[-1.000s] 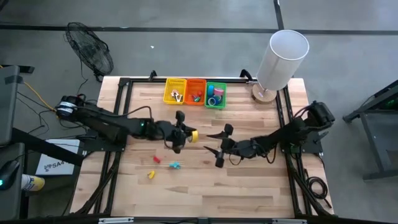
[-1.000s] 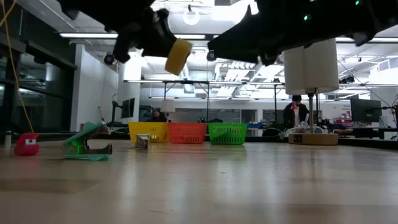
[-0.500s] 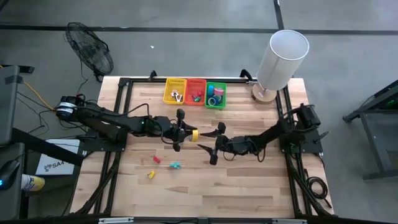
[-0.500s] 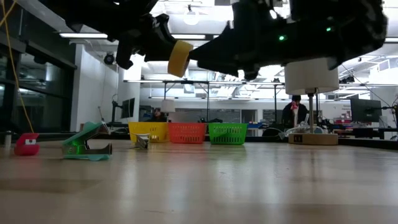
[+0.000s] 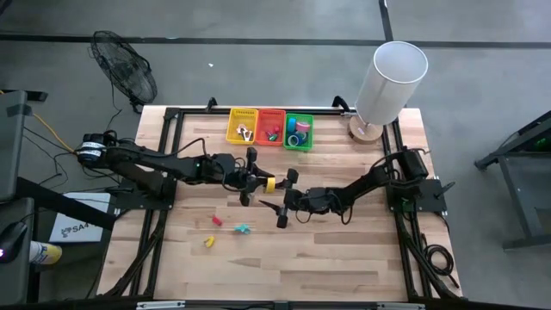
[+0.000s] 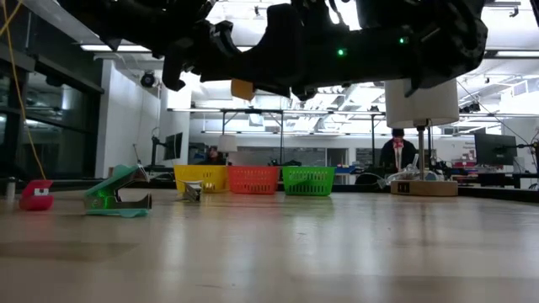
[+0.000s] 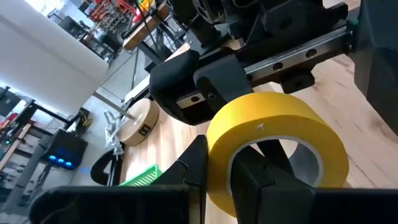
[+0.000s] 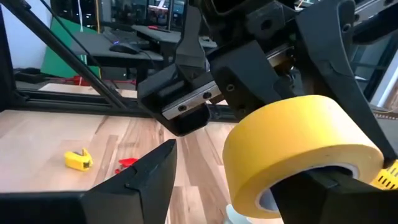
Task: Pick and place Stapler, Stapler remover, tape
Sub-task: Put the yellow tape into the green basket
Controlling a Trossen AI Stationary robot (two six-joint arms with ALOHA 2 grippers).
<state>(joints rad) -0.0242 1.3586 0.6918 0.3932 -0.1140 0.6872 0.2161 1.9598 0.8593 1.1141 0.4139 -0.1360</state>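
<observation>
You are mid-handover: in the left wrist view the yellow tape roll [image 7: 273, 146] fills the lower middle of the frame, pinched by the left gripper [image 7: 242, 177], one finger through the centre hole and the other against the outer face. In the right wrist view the same roll sits at lower right, and the right gripper [image 8: 249, 186] stands spread around it, one finger at lower left and the other at lower right, reaching into the roll's hole, not yet closed as far as you can tell. Treat the roll as light and stiff; its smooth outer band looks slippery, so I judge the safest hold is across the ring wall, one finger in the hole and one outside, on the side the left fingers leave free. In the high view the roll [image 5: 269, 183] hangs above the table's centre, between the two grippers. Compared with half a second ago, the right gripper has slid left across the table and now meets the left one; in the low view its dark bulk now hides most of the roll, which showed plainly then. Farther off, at the low view's left, lie the green stapler [image 6: 118, 195] and a red staple remover [image 6: 36, 194], untouched. At the table's far edge stand the yellow basket [image 5: 243, 126], orange basket [image 5: 270, 126] and green basket [image 5: 299, 132], the green one already holding tape rolls.
</observation>
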